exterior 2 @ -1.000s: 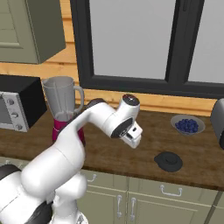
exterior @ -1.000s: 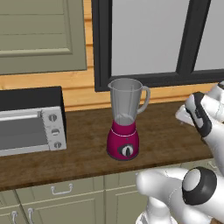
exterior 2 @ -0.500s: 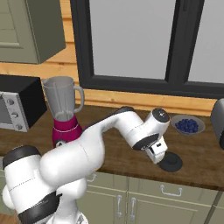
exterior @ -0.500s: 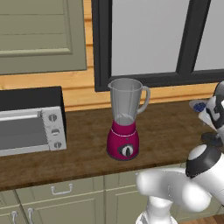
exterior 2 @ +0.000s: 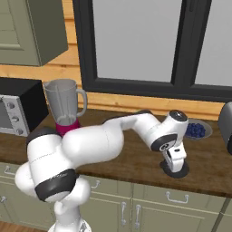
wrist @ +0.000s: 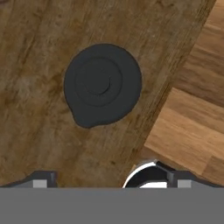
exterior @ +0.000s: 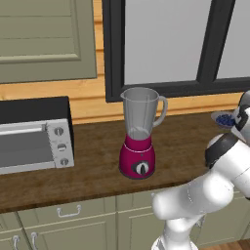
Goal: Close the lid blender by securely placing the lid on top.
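- Lid (wrist: 103, 84) lay directly below our gripper (exterior 2: 176, 164), flat on the wooden counter (wrist: 35, 109), a little ahead of the midpoint between the fingertips (wrist: 41, 178) as the hand camera looked along them.
- We judged the gripper to be hovering above the lid, not touching it; from the right base camera the hand stood upright over the dark disc (exterior 2: 176, 170) near the counter's front edge.
- Our jaws stood wide apart with nothing between them; in the hand view the tips sat at the two sides of the frame, farther apart than the lid is wide.
- Being round, the lid had no long axis to speak of; only a small spout-like bulge broke the circle on the side towards the near fingertip, so we judged that the wrist angle mattered little for a grasp across the rim.
- We reckoned the coming move to be a straight descent with a slight shift forward to centre the disc between the fingers.
- Blender (exterior: 139, 133) stood well apart from the gripper, far off to its left along the counter, its clear jar open at the top and still without a cover.
- Beyond the hand, a small bowl of blueberries (exterior 2: 195, 130) sat near, and we judged it clear of the descent.
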Available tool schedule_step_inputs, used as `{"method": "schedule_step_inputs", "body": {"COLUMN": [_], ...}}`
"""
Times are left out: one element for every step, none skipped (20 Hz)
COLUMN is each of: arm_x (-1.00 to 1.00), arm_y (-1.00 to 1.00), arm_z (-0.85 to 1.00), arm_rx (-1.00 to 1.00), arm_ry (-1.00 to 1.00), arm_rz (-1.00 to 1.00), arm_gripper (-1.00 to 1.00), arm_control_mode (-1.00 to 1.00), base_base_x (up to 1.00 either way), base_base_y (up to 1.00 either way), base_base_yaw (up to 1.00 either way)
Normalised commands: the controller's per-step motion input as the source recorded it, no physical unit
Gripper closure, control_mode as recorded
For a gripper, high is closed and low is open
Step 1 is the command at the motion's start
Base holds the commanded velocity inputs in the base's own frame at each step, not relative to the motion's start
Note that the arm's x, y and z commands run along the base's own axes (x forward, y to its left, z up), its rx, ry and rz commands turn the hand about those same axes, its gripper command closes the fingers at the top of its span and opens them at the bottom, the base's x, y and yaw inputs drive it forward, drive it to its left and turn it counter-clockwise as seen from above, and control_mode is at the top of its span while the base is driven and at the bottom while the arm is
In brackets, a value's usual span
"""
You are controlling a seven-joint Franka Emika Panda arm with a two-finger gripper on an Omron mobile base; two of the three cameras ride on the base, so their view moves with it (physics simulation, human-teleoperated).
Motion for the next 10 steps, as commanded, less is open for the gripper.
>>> {"method": "schedule_step_inputs", "body": {"arm_x": [0.11, 0.17, 0.22, 0.18, 0.23, 0.14, 0.19, 0.21, 0.24, 0.29], "arm_y": [-0.45, -0.31, -0.22, -0.19, -0.14, -0.09, -0.07, -0.06, -0.1, -0.21], "arm_z": [0.0, -0.11, -0.21, -0.37, -0.43, -0.47, -0.47, -0.32, -0.25, -0.09], "arm_rx": [0.0, 0.0, 0.0, 0.0, 0.0, 0.0, 0.0, 0.0, 0.0, 0.0], "arm_ry": [0.17, 0.18, 0.15, 0.09, 0.09, 0.07, 0.04, 0.01, 0.0, 0.0], "arm_rz": [-0.15, -0.14, -0.13, -0.1, -0.1, -0.08, -0.06, -0.06, -0.05, -0.04], "arm_gripper": [-1.0, -1.0, -1.0, -1.0, -1.0, -1.0, -1.0, -1.0, -1.0, -1.0], "arm_control_mode": [-1.0, -1.0, -1.0, -1.0, -1.0, -1.0, -1.0, -1.0, -1.0, -1.0], "base_base_x": [0.0, 0.0, 0.0, 0.0, 0.0, 0.0, 0.0, 0.0, 0.0, 0.0], "base_base_y": [0.0, 0.0, 0.0, 0.0, 0.0, 0.0, 0.0, 0.0, 0.0, 0.0], "base_base_yaw": [0.0, 0.0, 0.0, 0.0, 0.0, 0.0, 0.0, 0.0, 0.0, 0.0]}}
